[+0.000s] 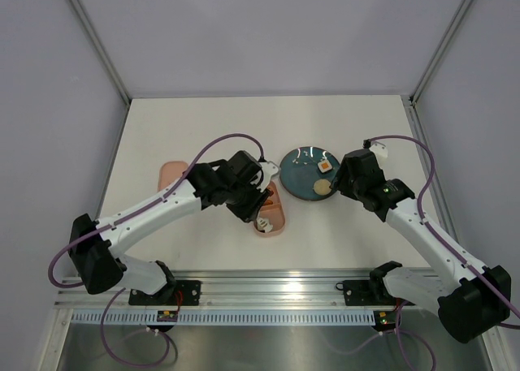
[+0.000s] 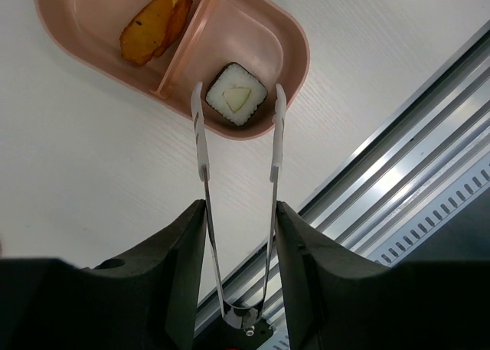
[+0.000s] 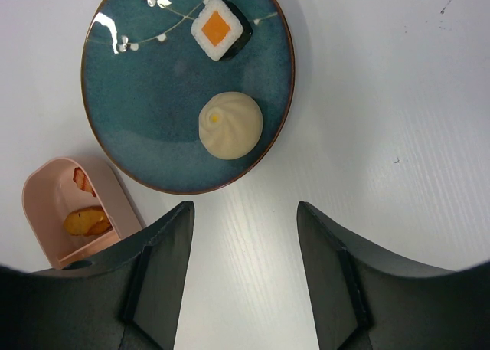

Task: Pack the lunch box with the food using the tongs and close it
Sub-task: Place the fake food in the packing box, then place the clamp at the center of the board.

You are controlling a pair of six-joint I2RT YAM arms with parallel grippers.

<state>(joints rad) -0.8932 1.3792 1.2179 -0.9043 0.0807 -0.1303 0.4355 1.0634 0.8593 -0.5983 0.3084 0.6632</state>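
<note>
Nearest the arms, the left gripper point(image 2: 240, 209) is partly closed on the tongs point(image 2: 200, 143), pinching their two arms between its fingers. The tips stand apart on either side of a white roll point(image 2: 236, 95) lying in the near compartment of the lunch box point(image 2: 291, 51), just beside it and apparently not squeezing it. An orange piece point(image 2: 155, 24) lies in the far compartment. The pink lid point(image 1: 172, 174) lies left of the lunch box, well apart from it. Beyond the lunch box and to its right sits the plate point(image 3: 138, 82), with a beige bun point(image 3: 230, 125) and an orange-topped cube point(image 3: 220, 28) on it. The right gripper point(image 3: 245, 208) hangs partly open and empty just short of the plate. The rest of the food thus lies ahead and right of the tongs, nearer the right arm, though only the left arm has the tool.
</note>
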